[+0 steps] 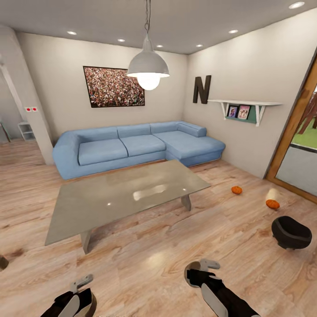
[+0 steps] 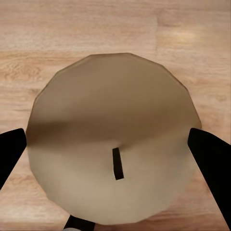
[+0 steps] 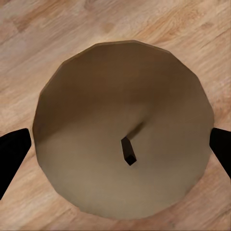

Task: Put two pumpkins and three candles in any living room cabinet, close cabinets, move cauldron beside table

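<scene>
Black cauldron (image 1: 291, 232) (contents unclear), each claw gripping a candle (image 2: 113, 139)

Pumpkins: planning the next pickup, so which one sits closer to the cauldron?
The pumpkin nearer the doorway, just above the black cauldron; the other pumpkin lies farther away.

Orange pumpkins (image 1: 237, 189), black cauldron (image 1: 291, 232) — blue sofa (image 1: 132, 147), grey table (image 1: 123, 193).

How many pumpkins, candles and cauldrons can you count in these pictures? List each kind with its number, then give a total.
Pumpkins: 2
Candles: 3, one in the left gripper, one in the right gripper, one on the floor
Cauldrons: 1
Total: 6
</scene>
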